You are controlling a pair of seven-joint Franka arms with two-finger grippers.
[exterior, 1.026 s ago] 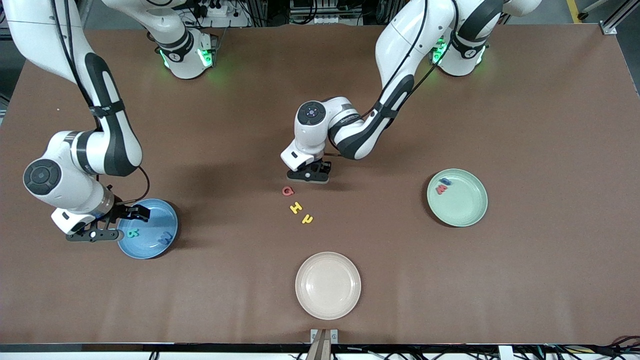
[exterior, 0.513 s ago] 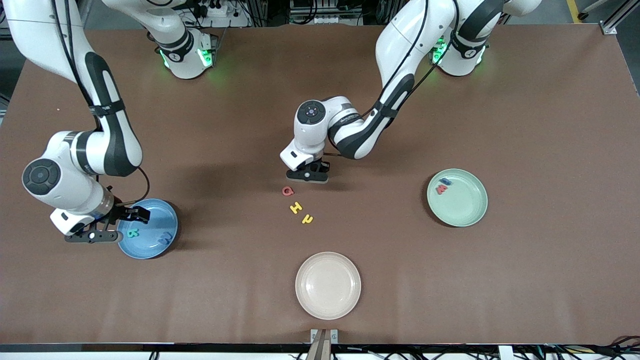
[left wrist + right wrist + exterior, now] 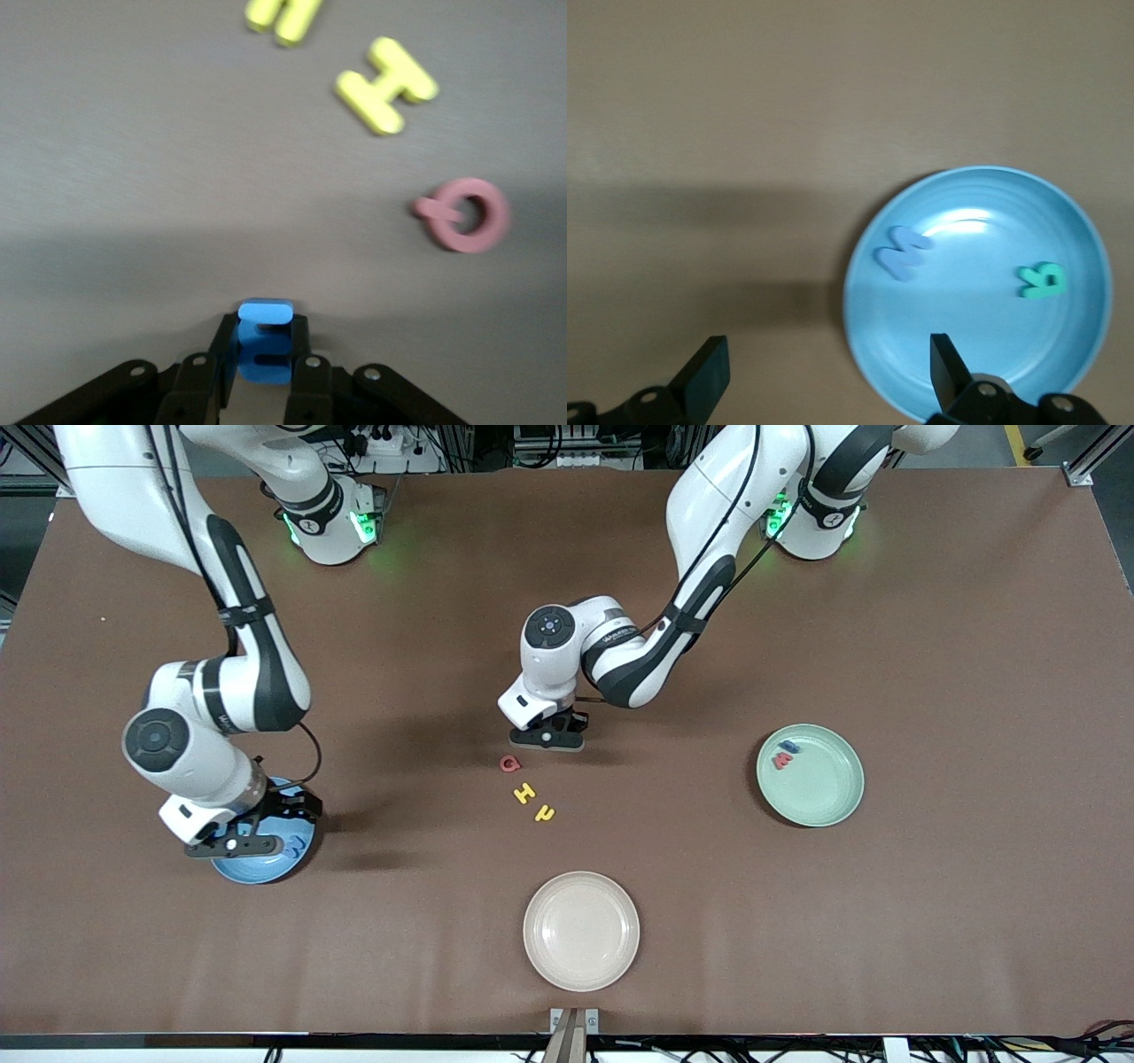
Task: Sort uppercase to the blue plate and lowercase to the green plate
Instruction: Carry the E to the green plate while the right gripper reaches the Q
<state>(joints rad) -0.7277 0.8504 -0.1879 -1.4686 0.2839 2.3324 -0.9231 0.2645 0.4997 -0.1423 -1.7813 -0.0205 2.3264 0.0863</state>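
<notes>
Front view: left arm bent low mid-table, left gripper (image 3: 551, 737) at 1 to 2 o'clock from red Q (image 3: 509, 763), pinched on a blue letter (image 3: 264, 341) seen only by left wrist cam. Right gripper (image 3: 252, 825) spread wide, empty, over blue plate (image 3: 1063, 221), hiding green R (image 3: 1043, 280). Green plate (image 3: 828, 797) holds two letters.

A brown table (image 3: 930, 921) is carrying three plates: a blue plate (image 3: 257, 868) toward the right arm's end, a green plate (image 3: 819, 788) toward the left arm's end, and a beige plate (image 3: 580, 930) nearest the front camera. Mid-table, a red Q (image 3: 509, 763), yellow H (image 3: 524, 793) and small yellow letter (image 3: 545, 812) are lying in a diagonal row
</notes>
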